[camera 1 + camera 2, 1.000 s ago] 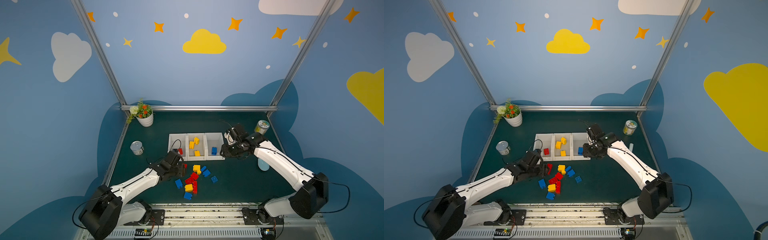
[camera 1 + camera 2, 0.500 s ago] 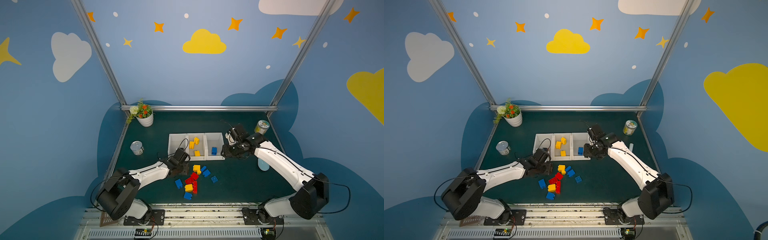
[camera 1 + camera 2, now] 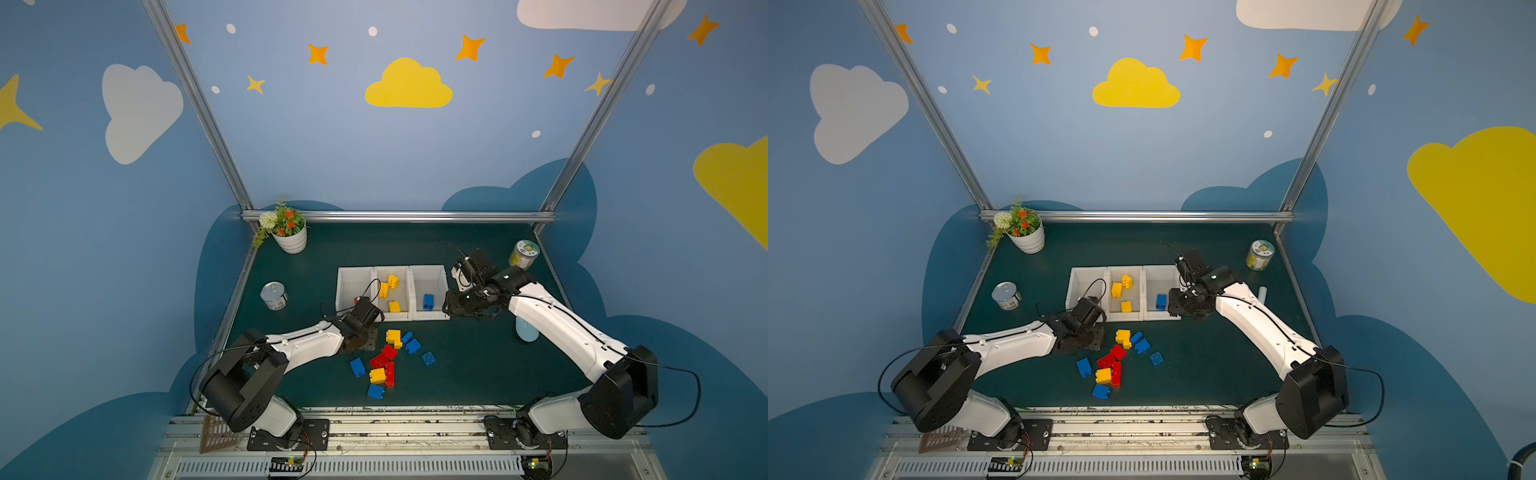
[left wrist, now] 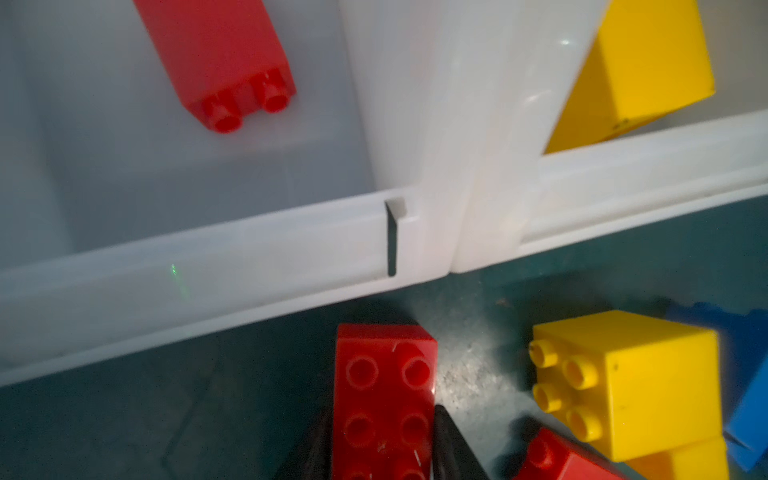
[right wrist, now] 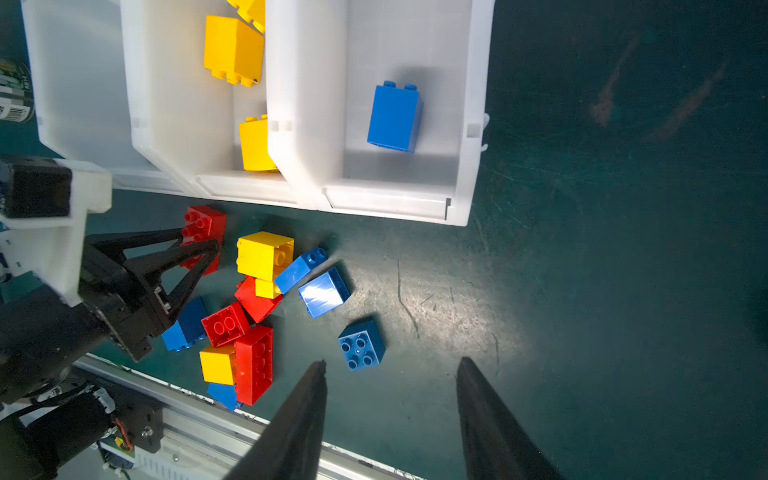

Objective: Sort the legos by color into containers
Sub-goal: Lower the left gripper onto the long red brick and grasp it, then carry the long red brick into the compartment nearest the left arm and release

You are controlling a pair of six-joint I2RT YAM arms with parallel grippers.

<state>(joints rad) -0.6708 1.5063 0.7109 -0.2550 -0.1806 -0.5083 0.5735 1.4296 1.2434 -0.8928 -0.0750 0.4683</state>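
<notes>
Red brick [image 4: 382, 365] is pinched in my left gripper [image 4: 384, 419]; the two black fingers [image 4: 446, 440] press its long sides, and its studs face the wrist camera; I cannot tell whether it is off the mat [image 4: 124, 415] or resting on it. Just ahead of that gripper runs the front wall of the red bin [image 4: 208, 257], near the gripped brick but apart from it; deeper inside lies a binned red brick [image 4: 220, 54] on its side. The yellow bin [image 4: 644, 166] touches the red bin, ahead and off to one side. A yellow brick [image 4: 656, 382] sits beside the gripper, close to the gripped brick without touching it.

My right gripper [image 5: 391, 361] has its jaws spread and nothing between them; it hangs over bare mat. A loose blue brick [image 5: 360, 345] lies just ahead of one finger, not between the two. Further ahead stands the blue bin [image 5: 463, 166] with one blue brick [image 5: 395, 116] in it. The pile [image 3: 386, 361] of mixed bricks lies between my two grippers, nearer the left one.
</notes>
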